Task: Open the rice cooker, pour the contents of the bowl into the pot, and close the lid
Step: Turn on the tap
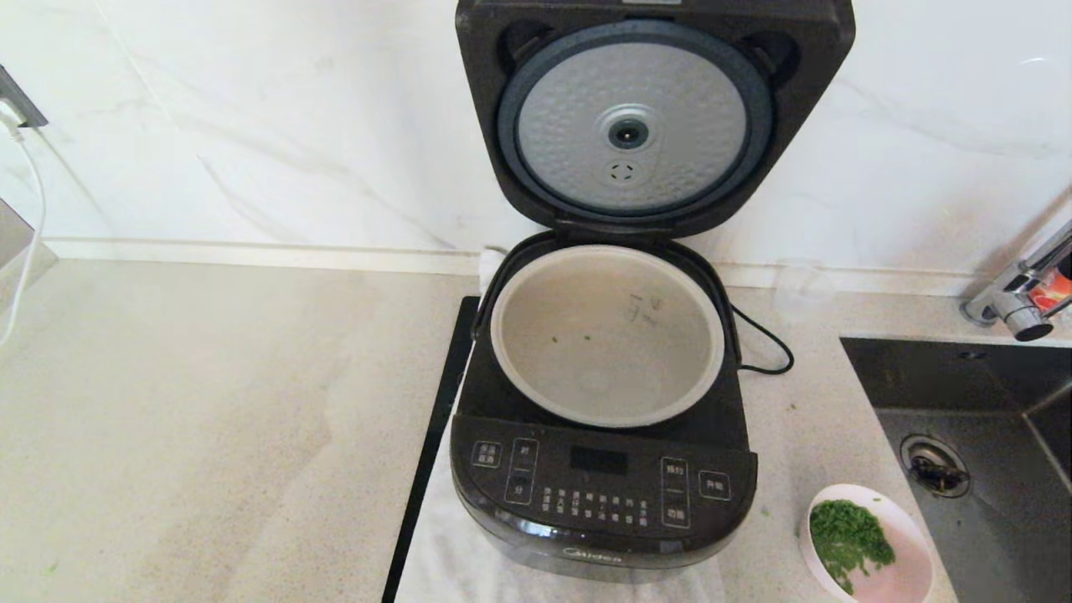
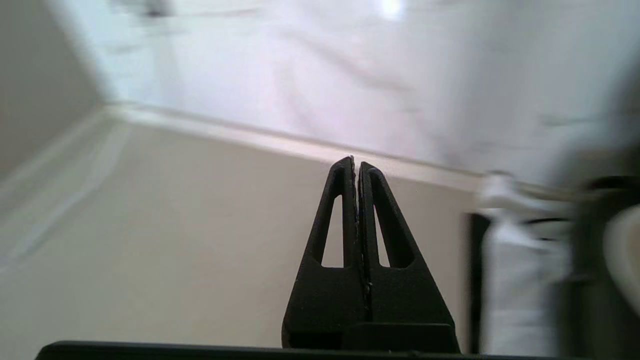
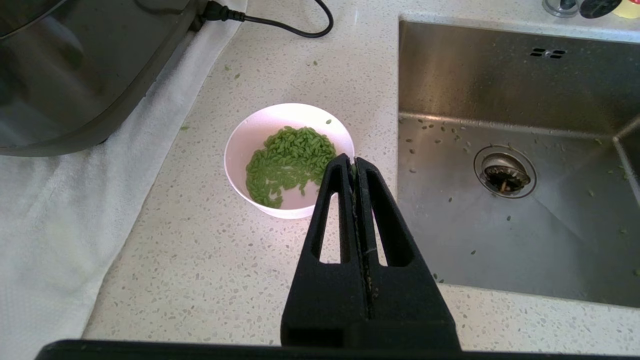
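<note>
The black rice cooker (image 1: 599,490) stands open on a white cloth, its lid (image 1: 653,117) tilted up against the wall with the silver disc facing me. The beige pot (image 1: 607,335) inside holds only a few green specks. The pale pink bowl (image 1: 909,569) (image 3: 250,145) with the green contents (image 1: 847,540) (image 3: 290,162) sits on the counter to the cooker's right, beside the sink. My right gripper (image 3: 354,161) hovers shut and empty short of the bowl's near rim. My left gripper (image 2: 356,161) is shut and empty over bare counter left of the cooker. Neither arm shows in the head view.
A steel sink (image 1: 980,435) (image 3: 520,150) with a drain lies right of the bowl, a faucet (image 1: 1022,297) behind it. The cooker's black cord (image 1: 766,343) (image 3: 285,25) trails on the counter. A white cloth (image 3: 65,200) lies under the cooker. Green bits dot the counter and sink.
</note>
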Motion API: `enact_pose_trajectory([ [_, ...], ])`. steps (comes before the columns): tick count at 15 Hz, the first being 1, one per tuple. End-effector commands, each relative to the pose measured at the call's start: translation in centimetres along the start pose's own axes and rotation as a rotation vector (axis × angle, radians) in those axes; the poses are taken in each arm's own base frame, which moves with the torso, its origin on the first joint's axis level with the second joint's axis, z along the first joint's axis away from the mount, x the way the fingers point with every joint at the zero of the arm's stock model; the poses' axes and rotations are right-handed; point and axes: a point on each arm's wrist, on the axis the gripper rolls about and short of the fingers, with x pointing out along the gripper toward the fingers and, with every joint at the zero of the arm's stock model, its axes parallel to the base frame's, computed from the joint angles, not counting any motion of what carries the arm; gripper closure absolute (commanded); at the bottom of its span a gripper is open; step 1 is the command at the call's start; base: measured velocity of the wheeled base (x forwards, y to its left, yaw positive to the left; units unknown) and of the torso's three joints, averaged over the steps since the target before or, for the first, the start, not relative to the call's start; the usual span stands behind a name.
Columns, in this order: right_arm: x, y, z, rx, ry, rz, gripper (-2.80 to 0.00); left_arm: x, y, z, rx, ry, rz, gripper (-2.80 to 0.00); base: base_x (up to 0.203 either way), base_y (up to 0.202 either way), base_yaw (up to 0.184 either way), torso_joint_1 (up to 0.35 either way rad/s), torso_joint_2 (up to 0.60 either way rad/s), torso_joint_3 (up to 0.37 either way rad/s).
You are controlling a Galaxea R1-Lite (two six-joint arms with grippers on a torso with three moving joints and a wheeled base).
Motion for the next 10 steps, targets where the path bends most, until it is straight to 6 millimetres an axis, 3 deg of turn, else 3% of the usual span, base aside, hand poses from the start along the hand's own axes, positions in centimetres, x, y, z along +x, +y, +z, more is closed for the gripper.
enact_pose_trajectory([
  [1, 0.0, 0.0, 0.0, 0.0, 0.0, 0.0, 0.0, -6.1, 2.4, -2.6, -0.013, -0.107, 0.12, 0.0, 0.0, 0.0, 0.0, 0.0, 0.0, 0.0],
  [4, 0.0, 0.0, 0.0, 0.0, 0.0, 0.0, 0.0, -9.3, 3.1, -7.8, 0.017, -0.076, 0.154, 0.0, 0.0, 0.0, 0.0, 0.0, 0.0, 0.0],
  [6, 0.0, 0.0, 0.0, 0.0, 0.0, 0.0, 0.0, -10.9, 3.2, -12.0, 0.035, -0.036, 0.084, 0.0, 0.0, 0.0, 0.0, 0.0, 0.0, 0.0],
  [8, 0.0, 0.0, 0.0, 0.0, 0.0, 0.0, 0.0, -11.4, 2.9, -16.5, 0.061, 0.084, -0.049, 0.0, 0.0, 0.0, 0.0, 0.0, 0.0, 0.0],
  [10, 0.0, 0.0, 0.0, 0.0, 0.0, 0.0, 0.0, -11.4, 2.5, -18.0, 0.042, 0.173, -0.24, 0.0, 0.0, 0.0, 0.0, 0.0, 0.0, 0.0],
])
